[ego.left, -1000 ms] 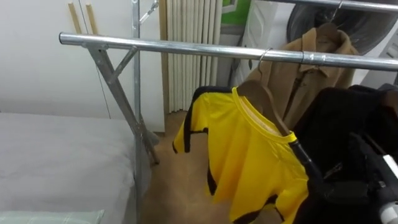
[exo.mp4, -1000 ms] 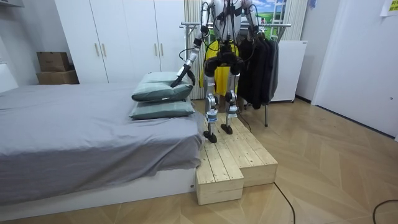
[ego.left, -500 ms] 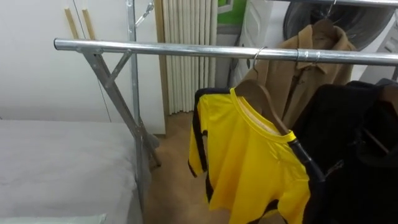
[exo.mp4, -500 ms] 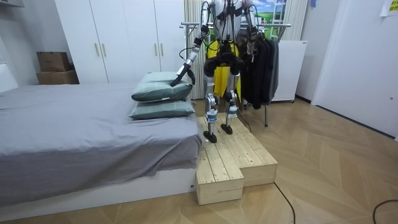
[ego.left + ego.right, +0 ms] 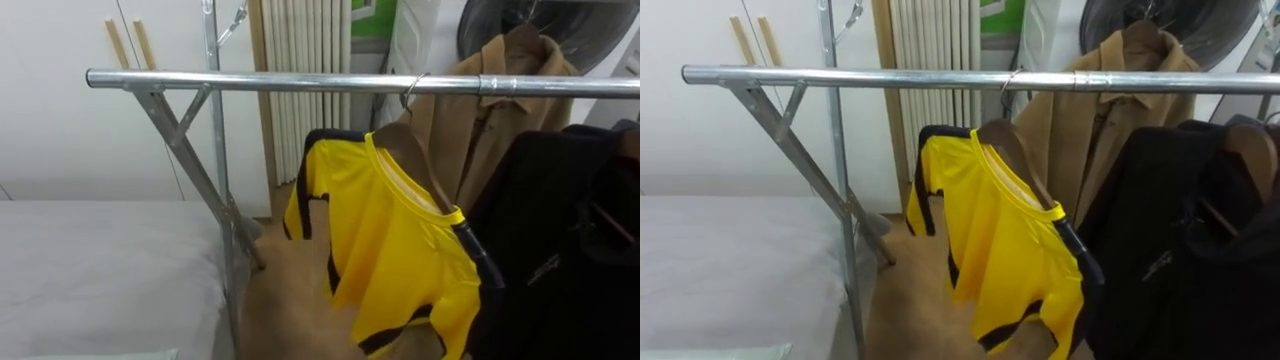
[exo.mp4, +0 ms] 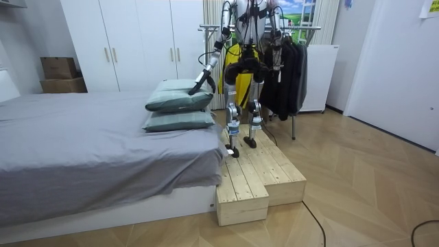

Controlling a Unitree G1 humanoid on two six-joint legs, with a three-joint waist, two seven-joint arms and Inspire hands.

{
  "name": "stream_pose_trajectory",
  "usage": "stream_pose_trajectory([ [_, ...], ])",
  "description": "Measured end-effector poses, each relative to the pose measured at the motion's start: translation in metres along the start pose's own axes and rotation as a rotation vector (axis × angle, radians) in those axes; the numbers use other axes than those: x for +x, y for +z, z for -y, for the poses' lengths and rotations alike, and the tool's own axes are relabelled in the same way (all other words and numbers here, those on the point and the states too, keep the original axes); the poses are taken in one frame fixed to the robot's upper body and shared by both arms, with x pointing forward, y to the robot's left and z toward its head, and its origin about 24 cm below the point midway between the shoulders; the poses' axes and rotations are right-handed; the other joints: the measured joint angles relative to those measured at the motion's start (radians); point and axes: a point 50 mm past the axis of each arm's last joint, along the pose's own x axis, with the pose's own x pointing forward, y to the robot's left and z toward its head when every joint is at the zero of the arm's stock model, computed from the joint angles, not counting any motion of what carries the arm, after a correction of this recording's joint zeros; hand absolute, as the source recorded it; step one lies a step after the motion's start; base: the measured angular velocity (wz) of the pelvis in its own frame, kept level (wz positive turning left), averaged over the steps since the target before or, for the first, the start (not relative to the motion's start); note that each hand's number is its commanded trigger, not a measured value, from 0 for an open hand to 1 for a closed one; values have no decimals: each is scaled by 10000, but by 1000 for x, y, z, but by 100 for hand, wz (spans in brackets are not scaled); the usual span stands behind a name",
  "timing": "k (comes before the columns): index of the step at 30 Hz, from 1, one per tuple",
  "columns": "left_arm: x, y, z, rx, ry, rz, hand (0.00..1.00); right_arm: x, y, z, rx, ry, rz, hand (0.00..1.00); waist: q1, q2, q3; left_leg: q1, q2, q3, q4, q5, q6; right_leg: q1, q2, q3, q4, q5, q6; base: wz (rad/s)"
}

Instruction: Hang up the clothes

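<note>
Fingers on your left hand (image 6: 195, 88) are too small in the room view to tell spread from curled; that hand hangs low beside the stacked pillows (image 6: 180, 103) on the bed (image 6: 82, 144). Your right hand (image 6: 278, 41), raised by the rack's dark clothes, I cannot tell either. The yellow shirt (image 5: 395, 250) hangs on a wooden hanger (image 5: 418, 160) hooked at the metal rail (image 5: 250, 80), just left of the black garment (image 5: 560, 230).

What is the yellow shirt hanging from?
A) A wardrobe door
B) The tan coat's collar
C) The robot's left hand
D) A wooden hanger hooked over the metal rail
D: the yellow shirt sits on a wooden hanger whose hook loops over the metal rail.
</note>
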Motion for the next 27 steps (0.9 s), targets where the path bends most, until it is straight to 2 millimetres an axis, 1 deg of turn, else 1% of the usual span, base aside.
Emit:
stream_pose_trajectory([
  [4,0,1,2,-313,-84,-77,0,-1,-15,0,69,-7,-484,0,-27,-7,10,-4,-4,-6,13,-2,5,-29,-11,-24,-22,3,1,0],
  [8,0,3,3,-757,-209,-129,0,-2,-22,1,142,91,-761,0,-57,1,18,-95,-2,-29,23,-5,6,-56,-17,-55,-22,1,3,0],
  [12,-1,3,4,-830,-236,-140,0,-3,-27,2,156,27,-936,0,-66,0,21,-135,5,-45,13,-6,6,-72,-10,-64,-67,2,2,0],
  [17,-1,3,4,-810,-244,-136,0,-3,-28,3,136,13,-980,0,-108,29,4,-137,2,-128,-18,-6,13,-32,-18,-109,-173,30,-10,3],
  [20,-1,2,5,-759,-304,-172,0,-3,-28,3,-57,7,-1031,0,-111,71,25,-113,0,-140,-19,-7,16,15,-18,-134,-187,30,-10,0],
  [21,-1,2,6,-605,-371,-164,0,-3,-29,4,-125,-15,-1070,0,-111,111,43,-96,-1,-143,-19,-14,27,36,-20,-164,-195,28,-7,0],
  [27,-1,2,8,-558,-693,-199,0,-3,-30,4,-129,-96,-1224,0,-111,172,61,-120,-9,-120,-6,-26,45,-51,-13,-89,-170,17,10,0],
])
